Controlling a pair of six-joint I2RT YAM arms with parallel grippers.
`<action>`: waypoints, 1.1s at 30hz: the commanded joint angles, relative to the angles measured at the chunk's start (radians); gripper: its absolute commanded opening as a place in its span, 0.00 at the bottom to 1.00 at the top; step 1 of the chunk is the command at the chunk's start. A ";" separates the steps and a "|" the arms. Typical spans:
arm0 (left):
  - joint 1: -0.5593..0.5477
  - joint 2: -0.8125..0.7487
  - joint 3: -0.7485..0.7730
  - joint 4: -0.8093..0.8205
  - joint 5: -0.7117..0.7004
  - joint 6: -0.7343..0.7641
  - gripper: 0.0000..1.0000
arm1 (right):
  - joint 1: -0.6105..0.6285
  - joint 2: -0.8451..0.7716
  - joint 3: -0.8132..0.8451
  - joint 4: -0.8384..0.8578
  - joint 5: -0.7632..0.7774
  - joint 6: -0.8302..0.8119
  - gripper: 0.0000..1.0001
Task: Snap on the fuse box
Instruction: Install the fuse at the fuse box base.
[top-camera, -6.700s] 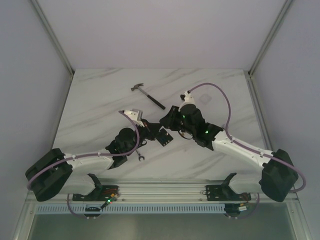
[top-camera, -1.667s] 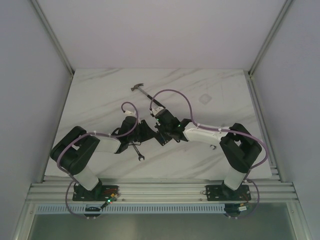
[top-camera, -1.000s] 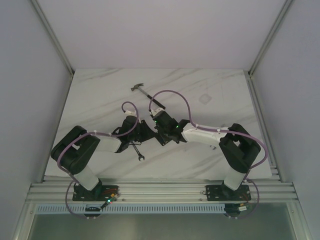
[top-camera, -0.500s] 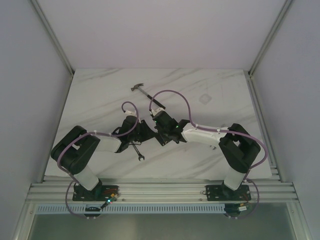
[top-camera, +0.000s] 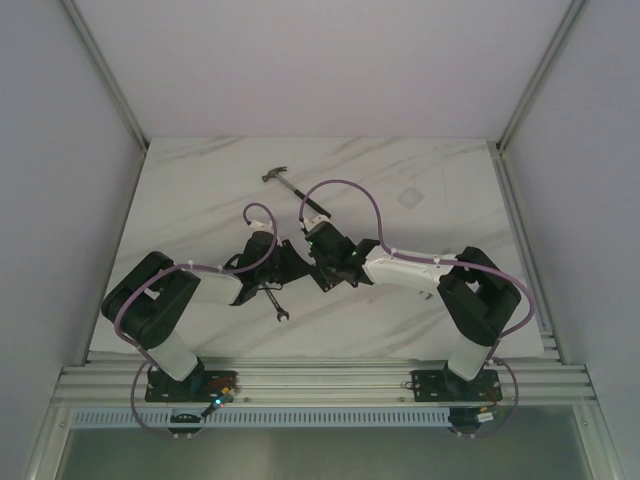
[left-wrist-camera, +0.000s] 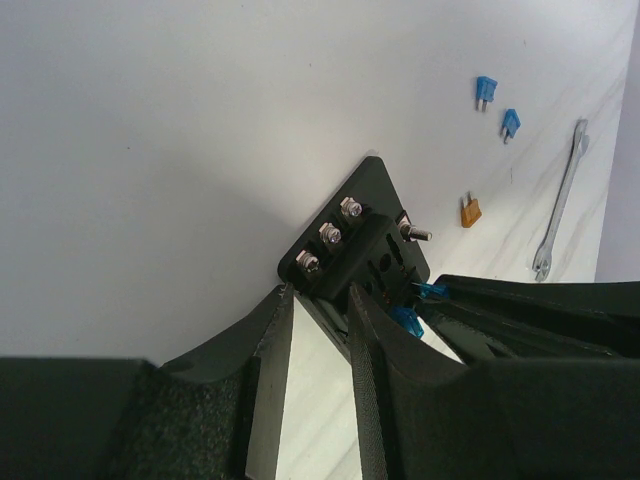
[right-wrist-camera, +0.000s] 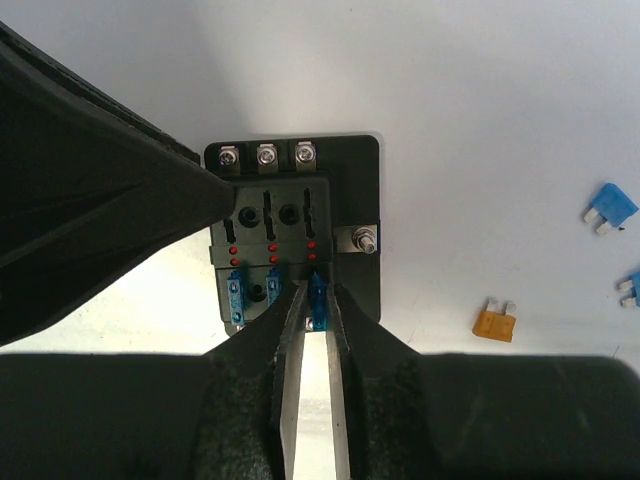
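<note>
The fuse box is a black square block with three screws along one edge, red dots and slots on its face; it also shows in the left wrist view and between both arms from above. My left gripper is part open at its edge, one finger at the corner, the other over the raised part. My right gripper stands slightly open around a blue fuse seated in the box's right slot. Two more blue fuses sit in slots beside it.
Loose on the table lie two blue fuses and an orange fuse. A wrench lies just in front of the left gripper. A hammer lies farther back.
The right jaws have parted a little from the blue fuse they were pinching. Both arms have moved down; the fuse box has stayed where it was.
</note>
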 joint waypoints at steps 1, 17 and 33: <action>-0.004 0.008 0.016 -0.050 -0.018 0.003 0.38 | 0.009 -0.005 0.029 0.000 0.004 0.017 0.21; -0.006 0.002 0.016 -0.054 -0.019 0.003 0.38 | 0.010 0.001 0.018 0.005 0.012 0.023 0.22; -0.007 0.010 0.021 -0.054 -0.020 0.001 0.36 | 0.011 0.023 0.010 0.008 -0.016 0.023 0.25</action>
